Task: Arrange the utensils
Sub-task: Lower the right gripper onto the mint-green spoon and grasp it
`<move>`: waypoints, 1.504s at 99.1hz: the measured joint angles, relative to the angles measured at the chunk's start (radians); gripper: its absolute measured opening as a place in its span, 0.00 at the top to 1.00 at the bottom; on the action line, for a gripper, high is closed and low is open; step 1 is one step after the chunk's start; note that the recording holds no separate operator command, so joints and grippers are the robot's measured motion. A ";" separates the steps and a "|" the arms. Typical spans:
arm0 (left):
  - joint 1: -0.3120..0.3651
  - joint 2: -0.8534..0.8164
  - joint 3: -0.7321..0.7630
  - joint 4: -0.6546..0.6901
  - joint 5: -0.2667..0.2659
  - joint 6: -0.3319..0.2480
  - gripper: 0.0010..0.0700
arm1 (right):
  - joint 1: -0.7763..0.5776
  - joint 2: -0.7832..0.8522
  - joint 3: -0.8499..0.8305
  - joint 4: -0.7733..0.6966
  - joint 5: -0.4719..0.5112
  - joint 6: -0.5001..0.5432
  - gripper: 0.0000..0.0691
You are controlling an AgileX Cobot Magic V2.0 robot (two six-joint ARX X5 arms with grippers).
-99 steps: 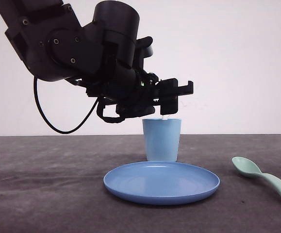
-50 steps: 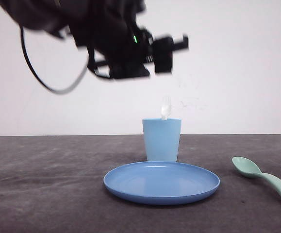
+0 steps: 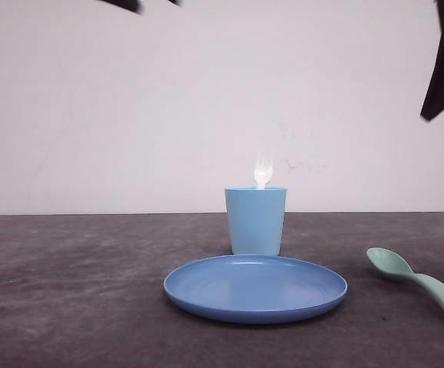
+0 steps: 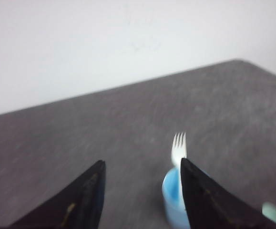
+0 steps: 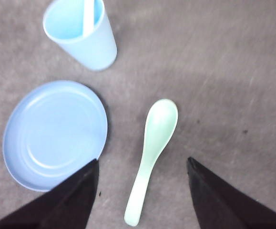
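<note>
Two utensils in the front view: white fork (image 3: pixel 262 173) standing tines-up inside the light blue cup (image 3: pixel 256 221), mint-green spoon (image 3: pixel 419 284) lying flat on the dark table (image 3: pixel 68 291) at about 3 o'clock from the round blue plate (image 3: pixel 255 288), apart from it. Cup just behind the plate at its 12 o'clock. Dark arm part at the upper right edge, blurred.

Through the left wrist camera: left gripper (image 4: pixel 142 193) with jaws spread wide, nothing between them, high over the table. Fork tines (image 4: pixel 178 149) rising from the cup (image 4: pixel 175 196) close by one black finger (image 4: pixel 205 198).

Through the right wrist camera: right gripper (image 5: pixel 142 195) also spread open, empty, hovering above the spoon (image 5: pixel 152 155). Spoon handle end between the two fingers, bowl pointing away toward 12 o'clock. Plate (image 5: pixel 55 134) beside the spoon at 9 o'clock, not touching. Cup (image 5: pixel 80 33) beyond the plate, fork handle (image 5: pixel 88 16) leaning inside against its wall
</note>
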 joint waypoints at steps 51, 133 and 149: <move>-0.001 -0.513 0.000 -0.475 -0.001 -0.105 0.58 | 0.166 0.365 0.000 0.012 0.104 0.109 0.47; -0.002 -0.552 0.000 -0.578 -0.001 -0.137 0.58 | 0.183 0.546 0.003 0.140 0.154 0.170 0.82; -0.002 -0.552 0.000 -0.578 -0.001 -0.137 0.58 | 0.188 0.531 0.003 0.140 0.174 0.160 0.87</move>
